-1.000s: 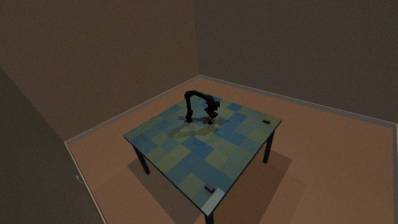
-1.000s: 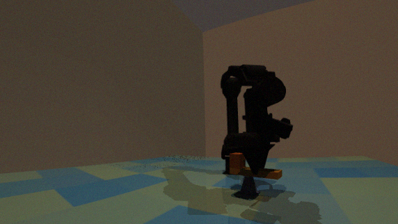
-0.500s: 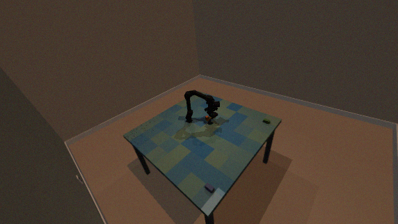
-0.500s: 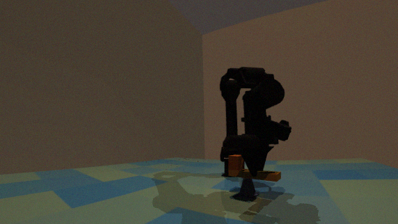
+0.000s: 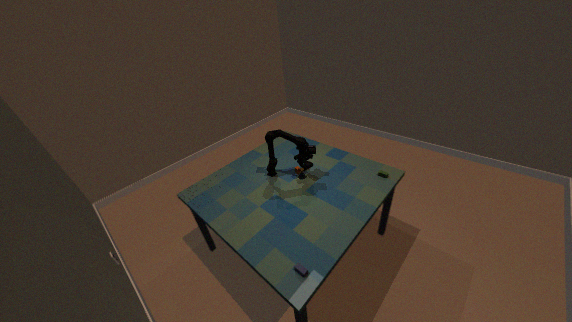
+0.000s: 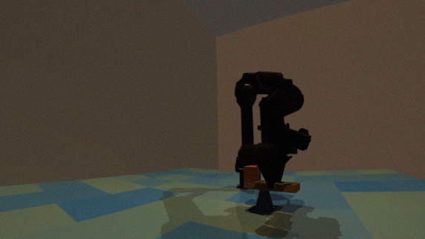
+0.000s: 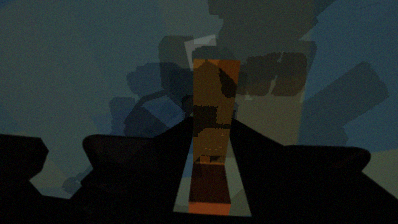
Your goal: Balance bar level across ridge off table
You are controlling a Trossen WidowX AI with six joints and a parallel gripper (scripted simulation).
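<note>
The orange bar (image 6: 291,186) (image 7: 216,85) lies across the top of the dark ridge (image 6: 264,203) (image 5: 302,176), looks about level and is clear of the table. An orange block (image 6: 252,176) (image 7: 210,208) stands at the bar's end nearer the arm base. My gripper (image 6: 274,183) (image 7: 211,121) points down over the bar, slightly open, with its fingertips on both sides of the bar and very close to its faces. Whether a fingertip still touches the bar is too dark to tell. The ridge is hidden under the bar in the wrist view.
The table (image 5: 252,222) has a blue and green patchwork top. A small green block (image 5: 383,174) lies near the right corner. A purple block (image 5: 301,270) lies near the front corner beside a pale strip (image 5: 307,290). The arm base (image 5: 271,171) stands close behind the bar.
</note>
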